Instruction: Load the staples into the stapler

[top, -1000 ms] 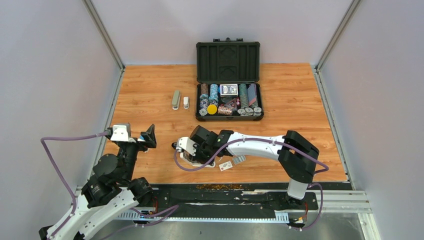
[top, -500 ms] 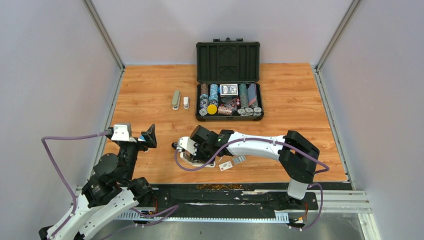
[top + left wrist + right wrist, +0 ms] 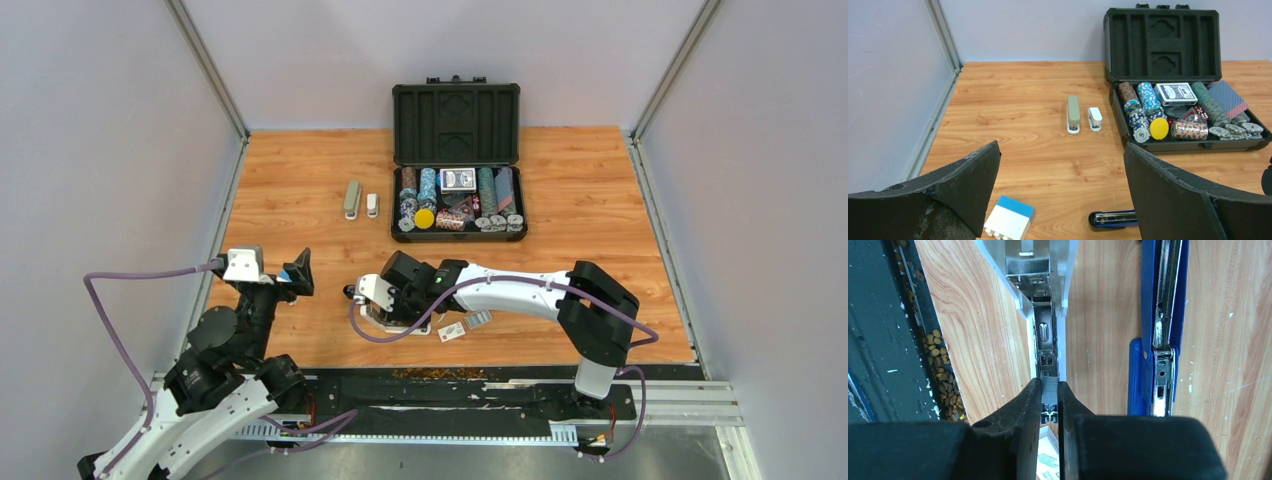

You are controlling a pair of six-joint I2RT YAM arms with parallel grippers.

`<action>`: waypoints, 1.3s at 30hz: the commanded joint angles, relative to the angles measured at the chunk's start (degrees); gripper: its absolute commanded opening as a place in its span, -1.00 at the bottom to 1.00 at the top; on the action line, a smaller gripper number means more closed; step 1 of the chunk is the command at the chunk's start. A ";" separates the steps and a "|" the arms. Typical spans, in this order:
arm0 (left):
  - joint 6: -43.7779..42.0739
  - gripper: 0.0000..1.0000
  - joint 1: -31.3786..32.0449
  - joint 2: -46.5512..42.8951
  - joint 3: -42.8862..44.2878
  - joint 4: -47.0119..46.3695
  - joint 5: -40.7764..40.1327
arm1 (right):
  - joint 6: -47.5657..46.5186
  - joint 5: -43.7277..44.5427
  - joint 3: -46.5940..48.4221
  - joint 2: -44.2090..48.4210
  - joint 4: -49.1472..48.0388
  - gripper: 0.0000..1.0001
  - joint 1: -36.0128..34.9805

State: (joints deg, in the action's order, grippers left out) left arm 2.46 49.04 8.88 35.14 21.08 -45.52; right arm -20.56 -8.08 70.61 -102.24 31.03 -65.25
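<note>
The blue stapler point(image 3: 1158, 340) lies opened flat on the wood, its silver rail facing up; its blue tip also shows in the left wrist view point(image 3: 1112, 219). In the top view it is mostly hidden under my right gripper point(image 3: 372, 298). My right gripper point(image 3: 1049, 385) is shut on the staples point(image 3: 1049, 391), a small grey ribbed block. It holds them over a pale silver metal channel point(image 3: 1044, 335) that lies left of the blue part. My left gripper point(image 3: 292, 274) is open and empty, apart to the left, and also shows in its own wrist view point(image 3: 1060, 150).
A small white box point(image 3: 452, 331) and a small grey piece point(image 3: 478, 319) lie by the right gripper. A white-and-blue block point(image 3: 1009, 218) lies near my left gripper. An olive stapler point(image 3: 1073, 114), a white stapler point(image 3: 1094, 119) and an open black chip case point(image 3: 457, 125) stand farther back.
</note>
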 commanded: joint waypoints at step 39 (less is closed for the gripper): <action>-0.06 1.00 -0.39 1.16 -0.20 -1.76 0.34 | -0.53 -0.06 1.07 1.95 0.44 -0.92 -0.52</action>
State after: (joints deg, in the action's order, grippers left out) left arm 2.46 48.99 9.28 35.14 21.10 -45.32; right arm -20.56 -8.45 70.61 -103.13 32.03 -65.45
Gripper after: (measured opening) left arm 0.998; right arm 0.154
